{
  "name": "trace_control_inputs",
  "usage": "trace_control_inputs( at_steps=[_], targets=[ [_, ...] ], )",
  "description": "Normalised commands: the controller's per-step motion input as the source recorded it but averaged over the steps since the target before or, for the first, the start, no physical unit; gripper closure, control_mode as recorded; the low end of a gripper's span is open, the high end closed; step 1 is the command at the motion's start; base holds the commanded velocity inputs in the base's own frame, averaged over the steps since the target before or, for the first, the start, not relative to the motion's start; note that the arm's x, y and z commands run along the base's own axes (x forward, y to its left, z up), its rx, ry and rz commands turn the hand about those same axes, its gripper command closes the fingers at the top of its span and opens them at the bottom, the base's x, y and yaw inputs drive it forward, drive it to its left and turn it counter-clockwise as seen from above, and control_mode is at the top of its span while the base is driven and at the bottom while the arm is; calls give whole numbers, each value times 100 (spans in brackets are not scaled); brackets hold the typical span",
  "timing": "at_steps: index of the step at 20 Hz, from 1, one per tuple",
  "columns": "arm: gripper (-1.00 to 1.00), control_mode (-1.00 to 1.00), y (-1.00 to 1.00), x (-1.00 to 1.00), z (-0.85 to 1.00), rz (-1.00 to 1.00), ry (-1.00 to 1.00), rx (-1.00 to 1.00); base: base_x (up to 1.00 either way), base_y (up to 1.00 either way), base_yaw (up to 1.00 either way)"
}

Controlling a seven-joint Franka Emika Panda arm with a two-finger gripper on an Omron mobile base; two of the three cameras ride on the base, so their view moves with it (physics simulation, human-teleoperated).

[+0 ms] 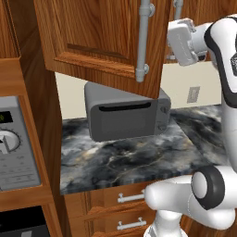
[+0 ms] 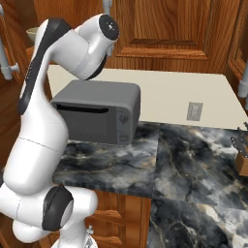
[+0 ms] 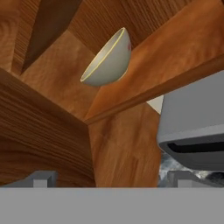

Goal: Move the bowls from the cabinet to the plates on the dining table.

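In the left base view, a dark marbled table (image 1: 134, 159) carries a grey toaster oven (image 1: 127, 113) against a cream wall, with wooden drawers (image 1: 122, 199) below and an oven panel (image 1: 16, 143) at far left. The cabinet (image 1: 99, 39) hangs above, its door swung open over the toaster oven, silver bar handle (image 1: 143, 39) on its free edge. The arm's white hand reaches up behind that door edge.

In the right base view, the same table (image 2: 193, 160) runs on to the right, bare apart from a knife block (image 2: 240, 157) at the edge. A bowl (image 2: 34, 33) peeks out at upper left, inside the cabinet.

In the hand view, the end effector (image 3: 113, 179) stands wide open, holding nothing, well short of the bowl (image 3: 107, 59), which sits on the wooden shelf (image 3: 166, 70) near its front edge.
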Motion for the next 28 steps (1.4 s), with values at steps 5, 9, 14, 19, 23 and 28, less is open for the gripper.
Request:
trace_control_inputs(
  at_steps=[5, 9, 14, 19, 23, 28],
  targets=[
    [-100, -100, 15, 22, -7, 2, 4, 7, 0, 0, 0],
    [-100, -100, 13, 16, -1, 2, 5, 6, 0, 0, 0],
    [-100, -100, 13, 4, 0, 3, 4, 4, 0, 0, 0],
    [-100, -100, 18, 6, 0, 3, 4, 4, 0, 0, 0],
    [-100, -100, 20, 15, 0, 2, 5, 4, 0, 0, 0],
    [-100, -100, 17, 17, 0, 2, 5, 5, 0, 0, 0]
  ],
)
